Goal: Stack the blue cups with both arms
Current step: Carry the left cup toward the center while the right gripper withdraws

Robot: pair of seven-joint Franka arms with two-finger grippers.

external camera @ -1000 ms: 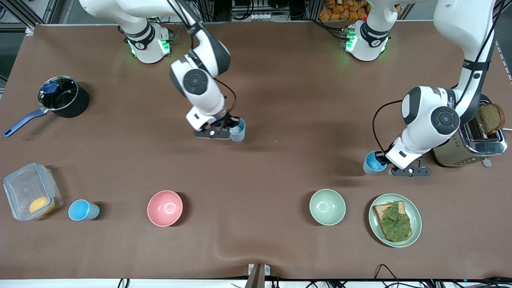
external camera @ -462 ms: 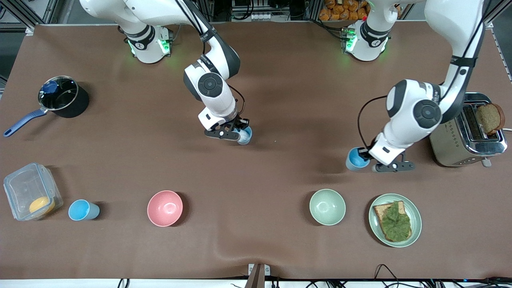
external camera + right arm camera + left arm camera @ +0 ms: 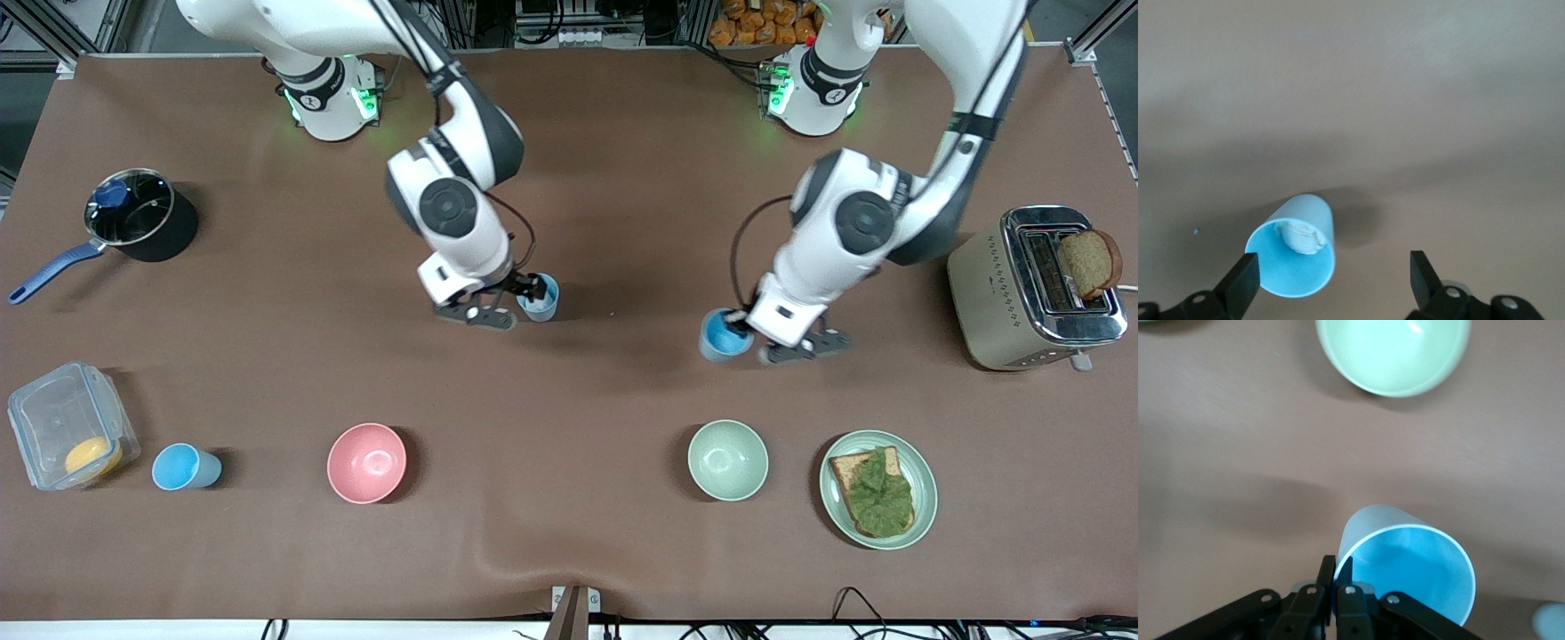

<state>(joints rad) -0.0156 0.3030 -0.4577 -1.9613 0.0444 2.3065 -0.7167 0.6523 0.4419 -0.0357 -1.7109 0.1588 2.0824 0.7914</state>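
My left gripper (image 3: 745, 331) is shut on the rim of a blue cup (image 3: 722, 338) and holds it over the table's middle; in the left wrist view the fingers (image 3: 1336, 570) pinch the cup's wall (image 3: 1405, 563). My right gripper (image 3: 518, 300) is open beside a second blue cup (image 3: 539, 298), which stands upright on the table. In the right wrist view that cup (image 3: 1295, 257) sits between the spread jaws (image 3: 1333, 267), close to one finger, with a white lump inside. A third blue cup (image 3: 185, 467) stands at the right arm's end, nearer the front camera.
A pink bowl (image 3: 366, 462) and a pale green bowl (image 3: 727, 460) stand nearer the front camera. A plate with toast and greens (image 3: 877, 489), a toaster (image 3: 1036, 289), a black pot (image 3: 140, 215) and a clear box (image 3: 69, 424) sit toward the table's ends.
My left arm has carried its blue cup toward the table's middle, away from the toaster. My right gripper has opened and let go of its cup, which now stands on the table.
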